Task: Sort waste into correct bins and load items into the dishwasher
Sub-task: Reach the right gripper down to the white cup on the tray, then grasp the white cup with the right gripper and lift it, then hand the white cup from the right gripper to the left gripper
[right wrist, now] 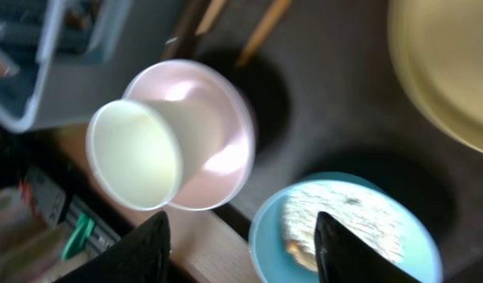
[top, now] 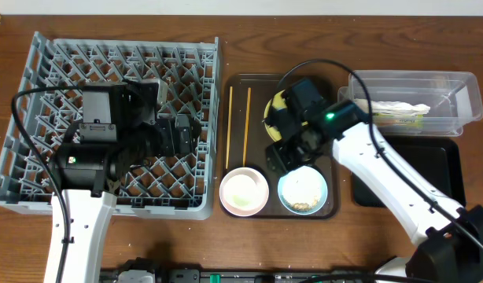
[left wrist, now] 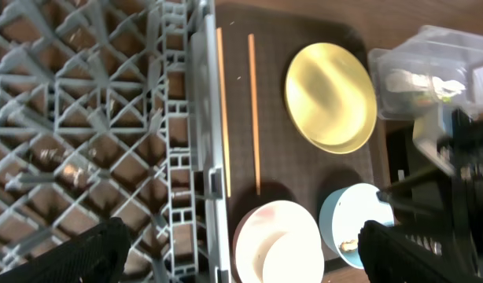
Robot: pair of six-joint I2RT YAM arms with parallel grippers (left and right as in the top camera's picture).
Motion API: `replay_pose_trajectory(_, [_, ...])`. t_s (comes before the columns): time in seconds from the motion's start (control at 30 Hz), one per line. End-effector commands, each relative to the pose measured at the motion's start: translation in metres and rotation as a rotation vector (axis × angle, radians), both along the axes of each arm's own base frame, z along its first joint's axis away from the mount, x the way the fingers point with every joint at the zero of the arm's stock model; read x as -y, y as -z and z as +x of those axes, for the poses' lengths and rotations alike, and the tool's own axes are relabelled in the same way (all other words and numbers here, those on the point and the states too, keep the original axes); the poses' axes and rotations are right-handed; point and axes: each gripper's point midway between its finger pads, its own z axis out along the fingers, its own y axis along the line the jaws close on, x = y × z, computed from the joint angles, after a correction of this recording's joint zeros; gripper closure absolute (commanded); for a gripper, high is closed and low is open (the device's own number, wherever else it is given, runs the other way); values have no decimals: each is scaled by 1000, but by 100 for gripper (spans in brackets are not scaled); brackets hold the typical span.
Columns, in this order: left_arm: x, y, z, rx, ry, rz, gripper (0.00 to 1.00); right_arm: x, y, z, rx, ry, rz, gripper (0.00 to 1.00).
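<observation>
The grey dish rack [top: 45, 102] holds no dishes. My left gripper [top: 182, 134] hovers open over its right side. On the brown serving tray [top: 257, 82] lie two chopsticks [top: 238, 126], a yellow plate [top: 274, 106] partly under my right arm, a pinkish-white bowl [top: 244, 191] and a light blue bowl [top: 303, 191] with beige crumbs [top: 306, 204]. My right gripper [top: 285, 153] is open just above the blue bowl [right wrist: 344, 228], its fingers [right wrist: 241, 251] either side of the bowl's near rim. The tissue [top: 395, 108] and the wrapper [top: 405, 119] lie in the clear tub [top: 462, 86].
The black tray [top: 407, 169] sits below the tub at the right. The left wrist view shows the rack edge [left wrist: 202, 118], chopsticks [left wrist: 253, 110], plate [left wrist: 330, 96] and both bowls [left wrist: 277, 244]. The table's front edge runs close below the bowls.
</observation>
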Motion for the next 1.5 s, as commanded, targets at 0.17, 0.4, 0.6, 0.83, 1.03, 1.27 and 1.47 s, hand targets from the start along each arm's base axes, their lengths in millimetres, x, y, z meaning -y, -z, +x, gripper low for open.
replay_pose_trajectory(0.17, [-24, -9, -3, -19, -216, 13, 5, -21, 24, -14, 46, -82, -115, 43])
replay_pose_trajectory(0.4, [-49, -38, -10, 63, -383, -69, 5, -39, 68, -29, -32, -156, -179, 65])
replay_pose_trajectory(0.6, [-61, -60, -20, 141, -420, -130, 5, -43, 68, -26, -25, -141, -170, 95])
replay_pose_trajectory(0.83, [-20, -76, -19, 203, -136, -231, 5, -39, -3, -6, 65, -100, 25, 99])
replay_pose_trajectory(1.03, [18, -103, -16, 245, 100, -440, 5, -15, -93, 45, 276, 21, 296, 99])
replay_pose_trajectory(1.27, [58, -131, -32, 205, 442, -733, 5, -20, -193, 47, 319, -162, 863, 99])
replay_pose_trajectory(1.47, [86, -140, -49, 158, 662, -854, 5, -33, -223, 36, 341, -273, 996, 99])
